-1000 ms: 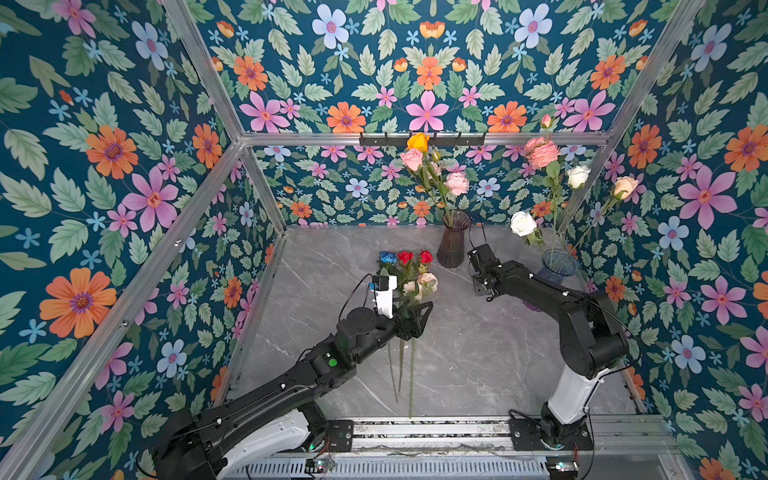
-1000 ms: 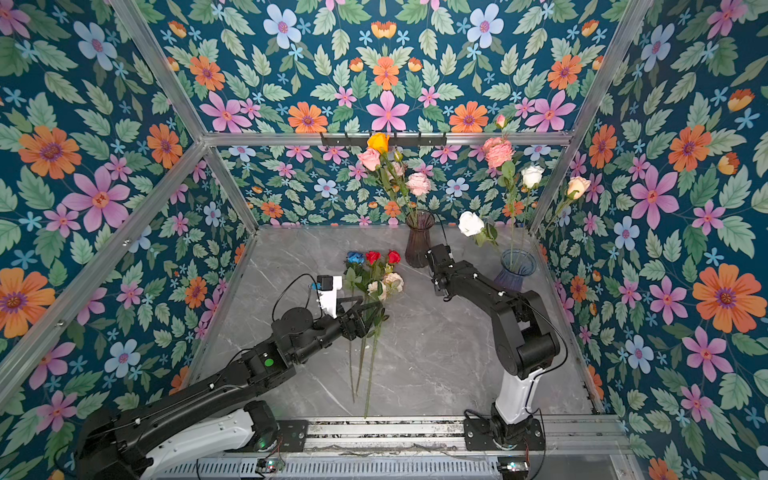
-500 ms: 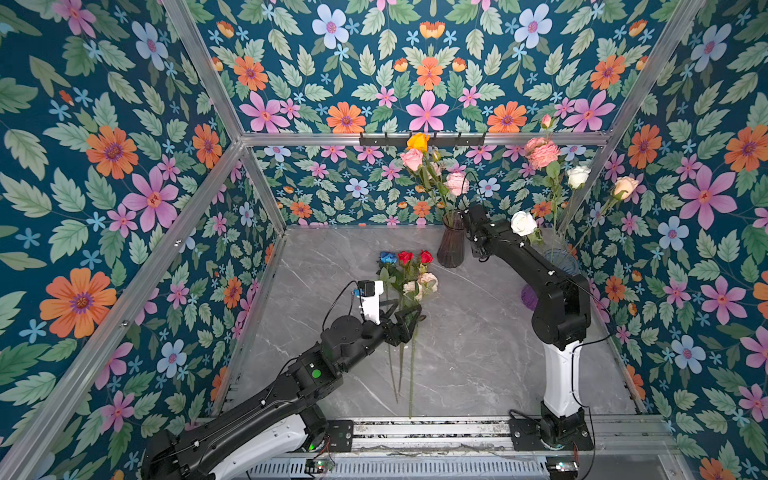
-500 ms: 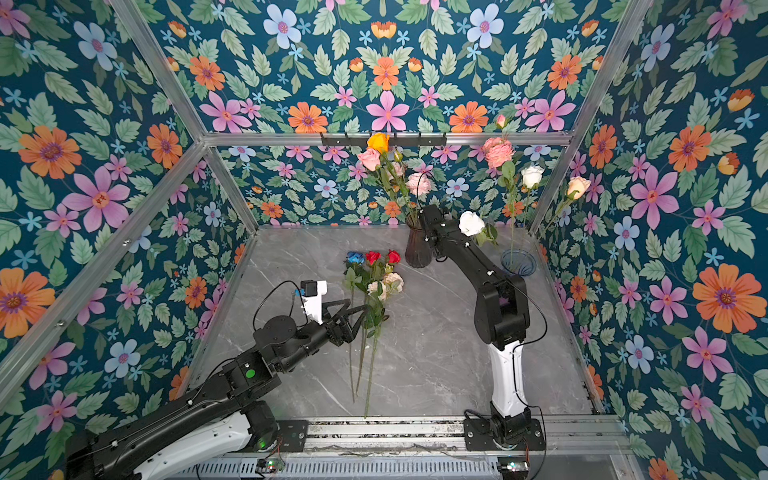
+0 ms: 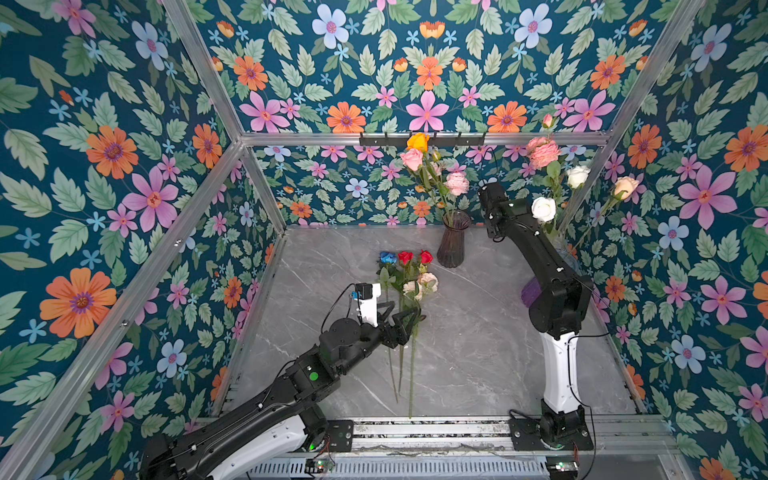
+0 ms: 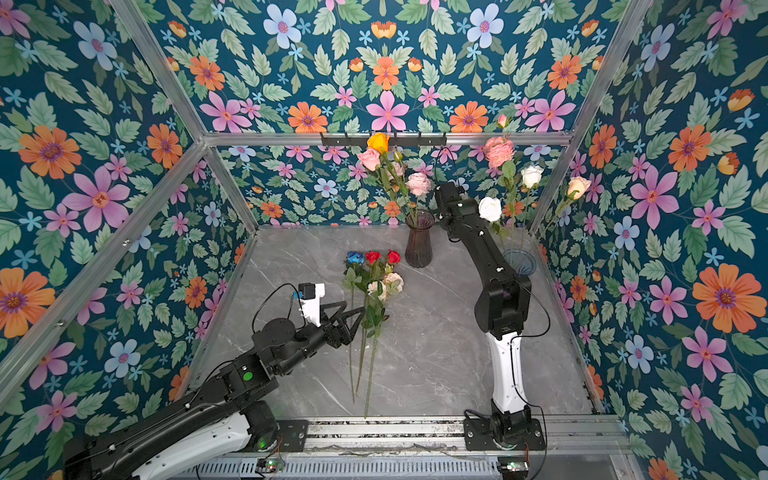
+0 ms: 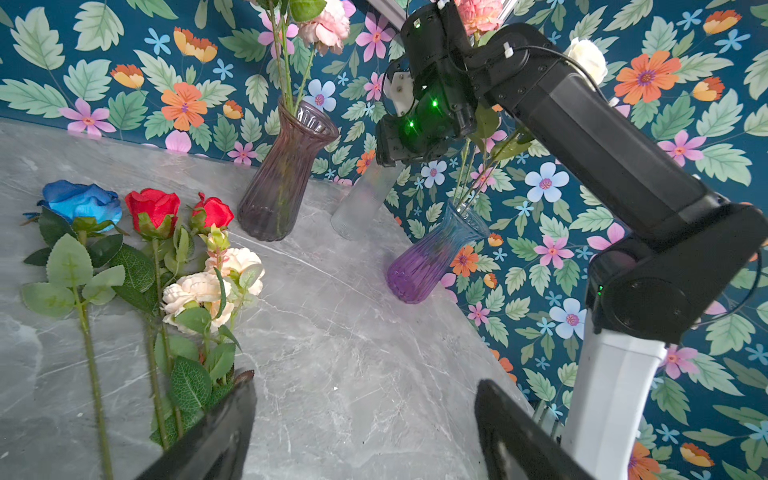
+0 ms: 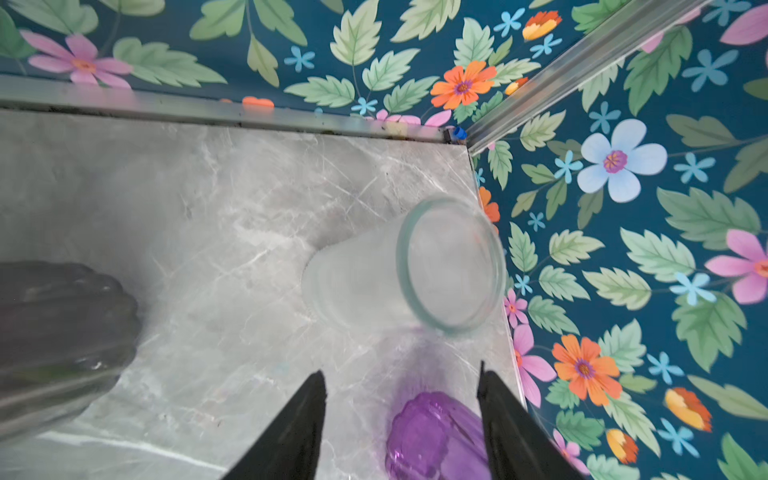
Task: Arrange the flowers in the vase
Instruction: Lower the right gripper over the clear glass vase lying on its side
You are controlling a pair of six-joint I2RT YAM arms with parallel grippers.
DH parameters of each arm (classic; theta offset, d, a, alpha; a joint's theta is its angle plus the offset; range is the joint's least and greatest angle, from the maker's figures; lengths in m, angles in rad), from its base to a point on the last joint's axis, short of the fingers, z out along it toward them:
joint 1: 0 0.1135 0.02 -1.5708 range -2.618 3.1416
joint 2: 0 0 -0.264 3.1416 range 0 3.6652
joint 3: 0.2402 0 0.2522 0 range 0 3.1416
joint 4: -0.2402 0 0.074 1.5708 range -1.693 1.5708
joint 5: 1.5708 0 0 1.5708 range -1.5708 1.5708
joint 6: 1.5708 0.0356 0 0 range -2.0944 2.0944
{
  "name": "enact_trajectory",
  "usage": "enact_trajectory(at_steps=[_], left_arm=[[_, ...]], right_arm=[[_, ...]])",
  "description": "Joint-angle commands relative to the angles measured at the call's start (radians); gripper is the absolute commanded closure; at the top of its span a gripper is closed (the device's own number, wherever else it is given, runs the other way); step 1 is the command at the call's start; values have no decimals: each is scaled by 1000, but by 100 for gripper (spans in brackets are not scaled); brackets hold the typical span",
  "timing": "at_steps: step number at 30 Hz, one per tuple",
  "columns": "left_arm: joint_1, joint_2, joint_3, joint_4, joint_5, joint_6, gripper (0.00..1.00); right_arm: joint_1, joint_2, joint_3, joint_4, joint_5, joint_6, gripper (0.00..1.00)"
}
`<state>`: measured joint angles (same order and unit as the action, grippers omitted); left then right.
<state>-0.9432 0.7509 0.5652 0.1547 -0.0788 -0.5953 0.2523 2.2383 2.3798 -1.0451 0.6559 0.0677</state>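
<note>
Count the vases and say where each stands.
3. A smoky dark vase stands at back centre. A clear vase is right of it, in the back-right corner. A blue-to-purple vase is on the right side, nearer the front. No others show.

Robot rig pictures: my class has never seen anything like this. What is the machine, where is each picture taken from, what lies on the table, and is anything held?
The machine is two robot arms mounted at the front of the table, each ending in a two-fingered gripper. Two pictures look down from two overhead cameras; two come from cameras on the arms' wrists. On the table lie a blue rose, red roses and cream peonies. At the back stand a smoky vase and a purple vase, both holding flowers, and an empty clear vase. The left gripper is open at the lying stems; the right gripper is open, raised near the vases. Neither holds anything.
</note>
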Motion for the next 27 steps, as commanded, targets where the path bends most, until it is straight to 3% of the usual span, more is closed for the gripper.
enact_trajectory(at_steps=[1,6,27], left_arm=[[1,4,1,5,-4,20,15],[1,5,3,-1,-6,22,15],[1,44,-24,48,14,-1,15]], right_arm=[[-3,39,77,-49,-65,-71,36],[-29,159,293,-140,-71,-98,36],[-92,220,314,-128,-249,-82,40]])
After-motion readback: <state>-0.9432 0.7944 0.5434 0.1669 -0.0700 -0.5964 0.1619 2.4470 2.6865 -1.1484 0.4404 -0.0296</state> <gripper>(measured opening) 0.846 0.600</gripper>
